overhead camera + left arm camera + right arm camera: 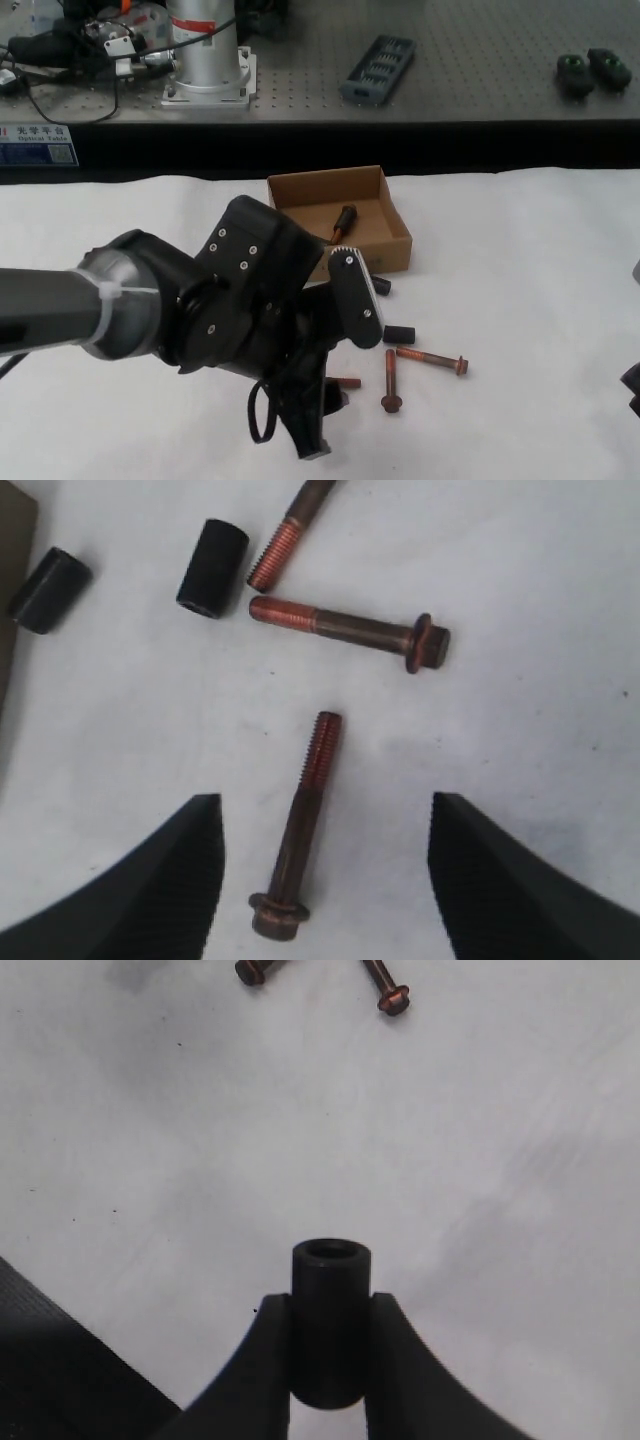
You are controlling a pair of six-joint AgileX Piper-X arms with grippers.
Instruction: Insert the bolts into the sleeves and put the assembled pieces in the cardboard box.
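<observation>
My left claw (322, 805) hangs wide open over the white cloth (540, 710). One finger (170, 880) sits on either side of a bolt (297, 840) that lies lengthwise in the gap, touching neither finger, with bare cloth on both flanks. Just past its threaded tip a second bolt (350, 635) lies crosswise, apart from it. A third bolt (290, 540) slants away beyond, its threads nearly meeting the second's. Beside those threads lies a loose sleeve (213, 568), then another sleeve (50, 588) close against the wall of the cardboard box (10, 530).

My right claw (330, 1310) is clamped on a black held sleeve (331, 1270), whose open bore points out past the fingertips. There is open cloth all around it, and two bolt heads (390, 995) lie far off.

From above, the box sits beyond my left arm (200, 300) with two assembled pieces (343, 222) inside. The loose parts lie on its near side, and to their right the cloth runs free — out to the frame's edge
</observation>
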